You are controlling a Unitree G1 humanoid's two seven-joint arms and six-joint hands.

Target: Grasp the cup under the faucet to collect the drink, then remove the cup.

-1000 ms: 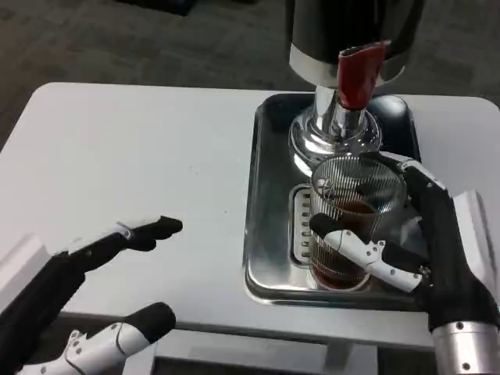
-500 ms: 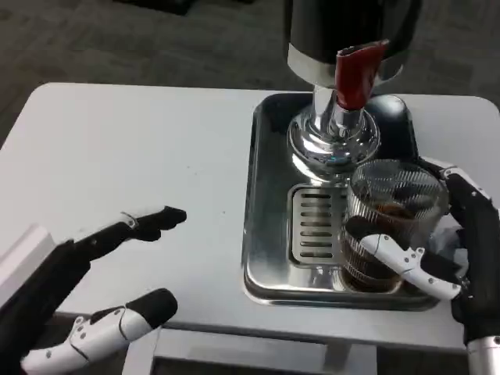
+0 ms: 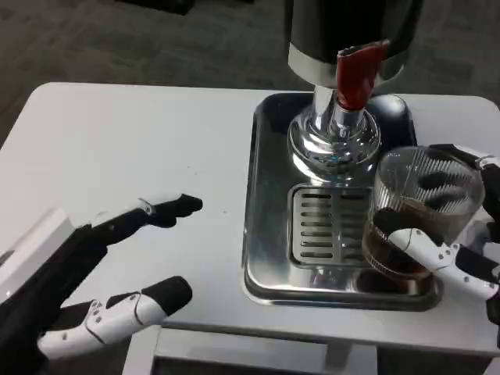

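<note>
**Cup held at tray's right edge, off the grate**

Head view: your right hand (image 3: 461,234) grips the cup (image 3: 418,215), fingers (image 3: 426,248) wrapped across the front of the ribbed clear glass, more fingers dark behind the glass on its far side. The cup is upright-ish, tilted slightly, with dark drink in its lower part. It sits over the right side of the steel tray (image 3: 266,234), to the right of the slotted drip grate (image 3: 322,226) and not under the faucet (image 3: 336,117). Its base is lifted clear of the tray. The red tap lever (image 3: 355,74) stands above the chrome spout base, below the dark dispenser body (image 3: 344,27).

Your left hand (image 3: 94,273) holds nothing, fingers spread apart, black tips pointing right, over the near-left edge of the white table (image 3: 141,148), well apart from the tray.
</note>
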